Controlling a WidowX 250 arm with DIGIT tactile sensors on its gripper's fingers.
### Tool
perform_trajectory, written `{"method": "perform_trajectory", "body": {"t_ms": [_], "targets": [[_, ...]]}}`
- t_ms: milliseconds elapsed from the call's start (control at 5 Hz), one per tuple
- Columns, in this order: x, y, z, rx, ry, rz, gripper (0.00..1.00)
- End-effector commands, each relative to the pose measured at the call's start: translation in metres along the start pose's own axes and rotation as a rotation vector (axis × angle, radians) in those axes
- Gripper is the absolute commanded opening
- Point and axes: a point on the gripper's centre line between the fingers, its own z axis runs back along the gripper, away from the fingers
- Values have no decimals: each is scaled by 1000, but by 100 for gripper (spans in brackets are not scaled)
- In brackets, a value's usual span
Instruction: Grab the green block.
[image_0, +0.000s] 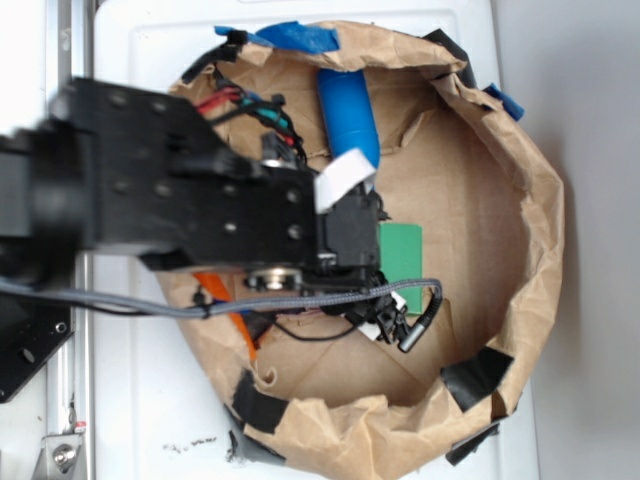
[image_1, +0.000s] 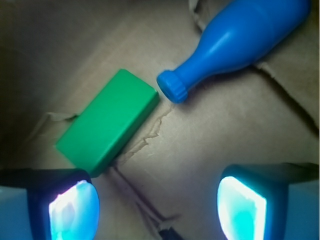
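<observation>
my hand (image_1: 157, 205) is spread wide, its two fingertips (image_1: 75, 210) at the bottom of the wrist view with nothing between them. just past the left tip i see the green block (image_1: 109, 120) lying flat on the brown paper (image_1: 210, 135). farther on, the blue bottle (image_1: 240, 40) points its cap near the block's far corner

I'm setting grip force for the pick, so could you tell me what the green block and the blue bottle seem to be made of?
Green block: probably hard plastic or painted wood, with matte, even faces and crisp edges. Blue bottle: likely smooth moulded plastic, with a soft sheen along its rounded body and a ribbed cap.
</observation>
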Motion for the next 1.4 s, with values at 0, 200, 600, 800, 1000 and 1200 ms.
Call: {"method": "perform_trajectory", "body": {"t_ms": [0,200,600,800,1000,1200], "targets": [[9,-7,10,-44,-34,-2,100],[9,-7,10,-44,-34,-2,100],[23,-27,19,-80,30,142,100],[22,-34,23,-103,23,147,100],[26,-34,15,-97,-1,158,100],[30,-35,4,-156,-47,211,100]]}}
